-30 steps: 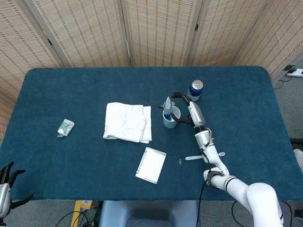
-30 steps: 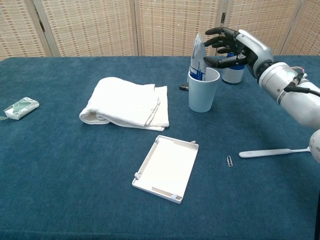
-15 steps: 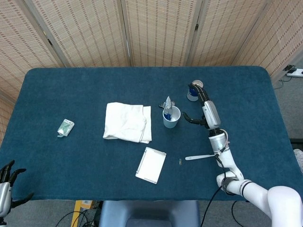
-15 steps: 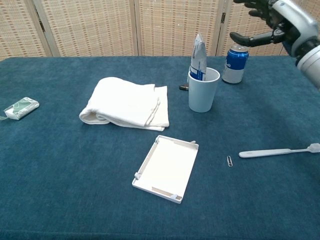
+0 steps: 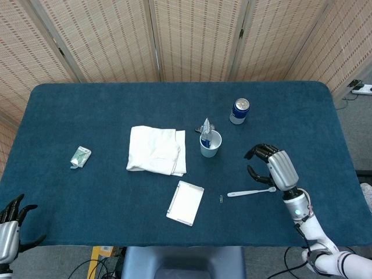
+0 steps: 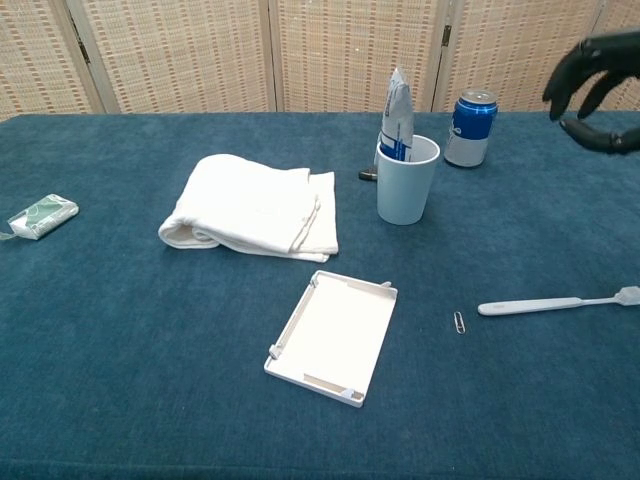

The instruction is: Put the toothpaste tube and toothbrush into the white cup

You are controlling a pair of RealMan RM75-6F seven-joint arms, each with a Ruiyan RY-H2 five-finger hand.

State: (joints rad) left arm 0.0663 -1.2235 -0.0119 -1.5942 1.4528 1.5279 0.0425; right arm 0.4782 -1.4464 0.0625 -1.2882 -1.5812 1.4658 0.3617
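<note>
No text is reading legibly: markings on the blue aluminium drink can and upright white-and-blue toothpaste tube are appearing too small.

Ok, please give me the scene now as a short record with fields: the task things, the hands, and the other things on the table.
toothpaste tube: upright inside the white cup
toothbrush: lying flat on the blue table, not in the cup
right hand: empty, fingers apart, above the toothbrush
left hand: empty, fingers apart, at the near left table edge
other things: folded white towel, white tray, blue can, paper clip, small green packet
left to do: toothbrush into the cup
</note>
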